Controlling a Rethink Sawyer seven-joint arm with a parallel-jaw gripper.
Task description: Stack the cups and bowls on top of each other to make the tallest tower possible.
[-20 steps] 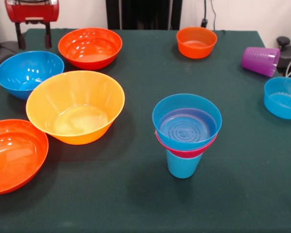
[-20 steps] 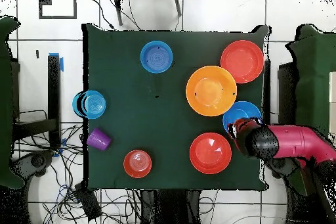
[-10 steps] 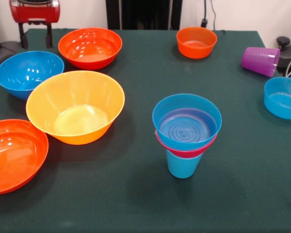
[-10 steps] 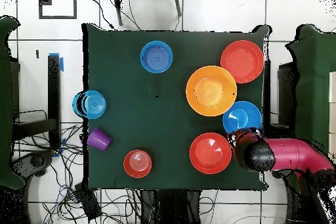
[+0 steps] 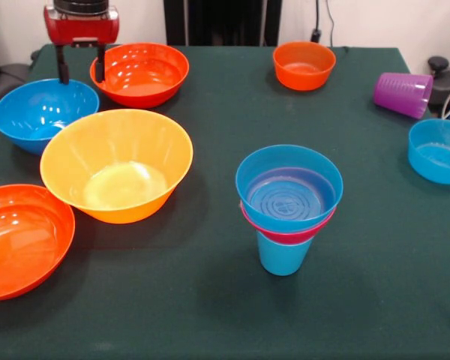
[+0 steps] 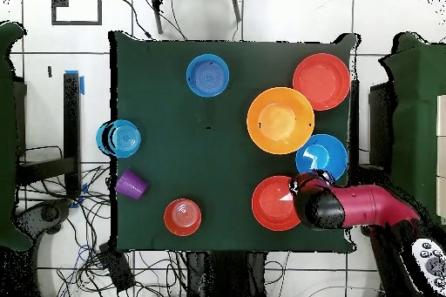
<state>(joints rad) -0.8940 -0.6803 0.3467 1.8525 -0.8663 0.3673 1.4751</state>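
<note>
The tower stands mid-table: a light blue cup (image 5: pixel 283 256) holds a pink bowl (image 5: pixel 285 235) and a small blue bowl (image 5: pixel 289 187); from above only that top blue bowl (image 6: pixel 207 75) shows. My gripper (image 5: pixel 81 69) hangs open and empty at the far left, over the gap between a large blue bowl (image 5: pixel 41 112) and a red-orange bowl (image 5: pixel 139 71). A large yellow-orange bowl (image 5: pixel 116 165) sits in front of them. The purple cup (image 5: pixel 403 94) lies on its side at the right.
Another large red-orange bowl (image 5: pixel 19 240) sits at the near left corner. A small orange bowl (image 5: pixel 304 65) is at the far side, and a small blue bowl (image 5: pixel 437 150) is at the right edge. My red arm (image 6: pixel 357 208) reaches in over the table's edge.
My gripper has moved sideways from beyond the blue bowl toward the far red-orange bowl, and hangs a little lower. The bowls and cups have not moved.
</note>
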